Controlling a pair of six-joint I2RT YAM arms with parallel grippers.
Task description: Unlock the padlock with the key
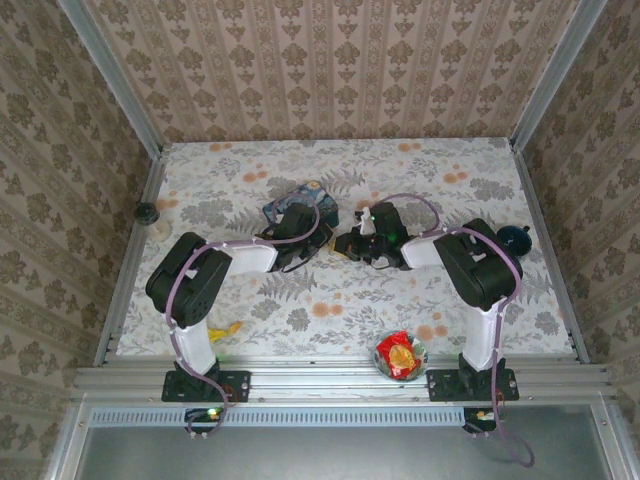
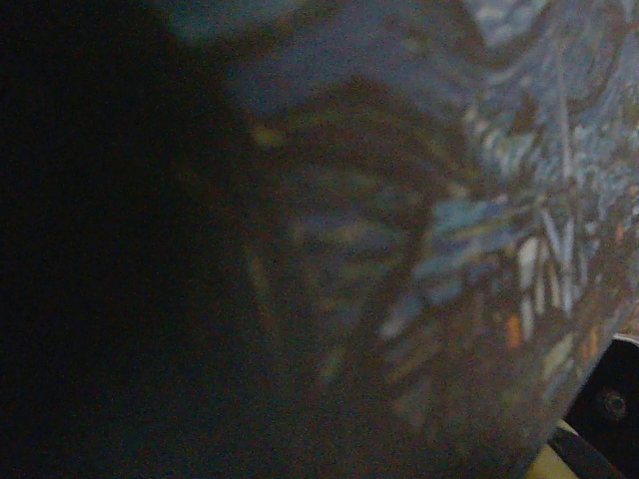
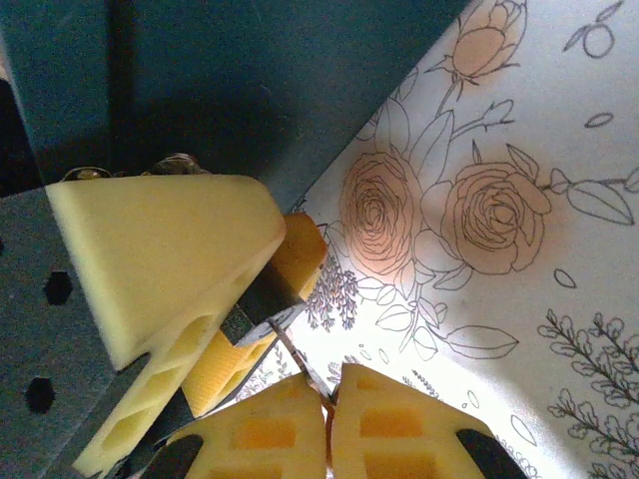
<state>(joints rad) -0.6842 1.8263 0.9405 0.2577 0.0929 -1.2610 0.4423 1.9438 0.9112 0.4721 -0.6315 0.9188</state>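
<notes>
Right gripper (image 3: 327, 411) pinches the key (image 3: 298, 361), left gripper (image 3: 284, 263) clamps the padlock (image 3: 266, 296). I'd feed it in dead straight, then twist gently.

Right hand (image 3: 329, 414) fingers (image 3: 399, 434): matt yellow plastic, lattice cutouts. Table (image 3: 559, 120) cover: smooth matt printed floral sheet. Tin (image 2: 499, 230): painted, slight sheen. Padlock (image 3: 268, 296) body: matt black. Key (image 3: 300, 361): thin bare bright metal. Frame rail (image 1: 340, 378): brushed aluminium. Walls (image 1: 330, 70): matt patterned wallpaper.

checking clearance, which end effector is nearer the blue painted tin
Left. The left end effector sits right against the blue tin; the right end effector is off to its right.
</notes>
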